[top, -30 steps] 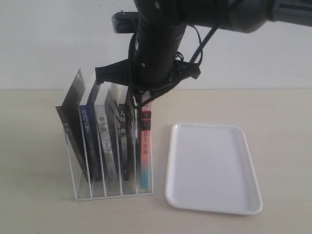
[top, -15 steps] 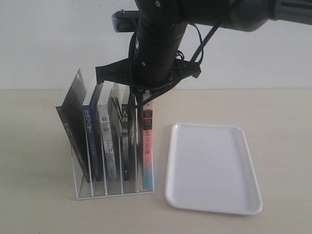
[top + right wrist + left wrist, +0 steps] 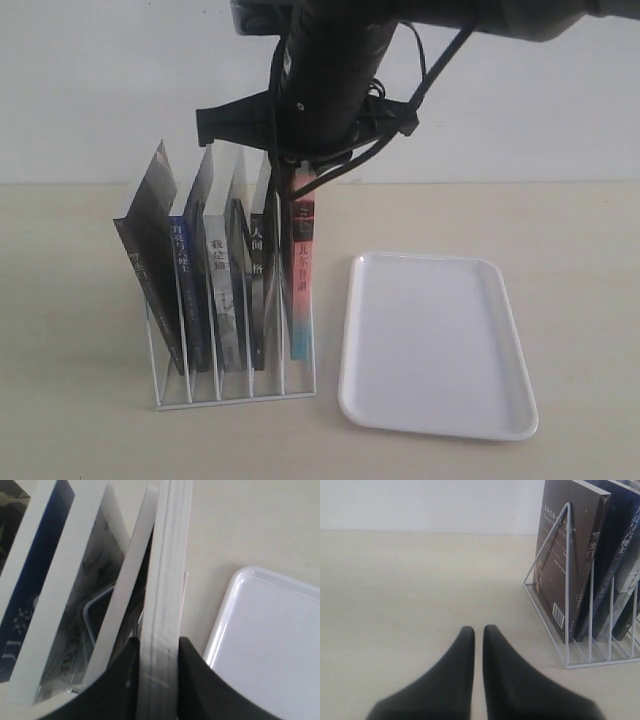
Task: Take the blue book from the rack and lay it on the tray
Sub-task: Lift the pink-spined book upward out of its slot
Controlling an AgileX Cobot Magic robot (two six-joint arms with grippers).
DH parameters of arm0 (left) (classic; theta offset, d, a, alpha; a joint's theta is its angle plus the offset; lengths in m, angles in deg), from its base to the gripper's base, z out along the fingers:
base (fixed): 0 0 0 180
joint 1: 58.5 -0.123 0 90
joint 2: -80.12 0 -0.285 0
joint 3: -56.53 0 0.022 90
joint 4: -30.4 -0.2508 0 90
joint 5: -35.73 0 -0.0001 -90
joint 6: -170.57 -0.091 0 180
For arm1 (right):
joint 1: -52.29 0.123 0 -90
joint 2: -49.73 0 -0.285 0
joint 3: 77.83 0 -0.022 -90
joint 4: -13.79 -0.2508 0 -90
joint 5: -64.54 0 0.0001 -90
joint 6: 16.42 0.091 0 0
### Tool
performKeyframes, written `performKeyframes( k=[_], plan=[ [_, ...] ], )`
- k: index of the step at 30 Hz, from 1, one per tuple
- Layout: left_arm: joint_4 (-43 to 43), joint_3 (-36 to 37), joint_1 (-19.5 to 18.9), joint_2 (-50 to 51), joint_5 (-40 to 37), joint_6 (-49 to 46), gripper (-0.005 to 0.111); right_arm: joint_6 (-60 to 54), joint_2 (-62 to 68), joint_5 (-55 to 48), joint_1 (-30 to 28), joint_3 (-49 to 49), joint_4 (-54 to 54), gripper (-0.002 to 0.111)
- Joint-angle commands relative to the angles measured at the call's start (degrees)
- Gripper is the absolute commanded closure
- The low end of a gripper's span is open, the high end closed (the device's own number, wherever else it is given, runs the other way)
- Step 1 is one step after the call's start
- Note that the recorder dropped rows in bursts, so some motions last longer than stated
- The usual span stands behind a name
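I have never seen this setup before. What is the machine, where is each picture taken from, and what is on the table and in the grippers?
It is a robot with two arms, each ending in a two-fingered gripper. The exterior view looks at the table from outside. Each wrist view looks along one arm's fingers. On the table stand a white wire rack holding several books and, beside it, a bare white tray. The right gripper is clamped on the book with the pink-and-teal spine, at the rack's end nearest the tray. The blue book stands further along in the rack, untouched. The left gripper is shut and holds nothing.
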Motion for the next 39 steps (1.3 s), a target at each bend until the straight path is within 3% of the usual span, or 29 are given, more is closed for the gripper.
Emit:
performKeyframes(
  k=[1, 39],
  plan=[
    [-0.17, 0.20, -0.23, -0.20, 0.02, 0.49, 0.101, 0.07, -2.81, 2.66, 0.16, -0.51, 1.79, 0.107],
    [-0.17, 0.20, -0.23, -0.20, 0.02, 0.49, 0.101, 1.21, -11.44, 1.54, 0.16, -0.94, 4.00, 0.107]
  ],
)
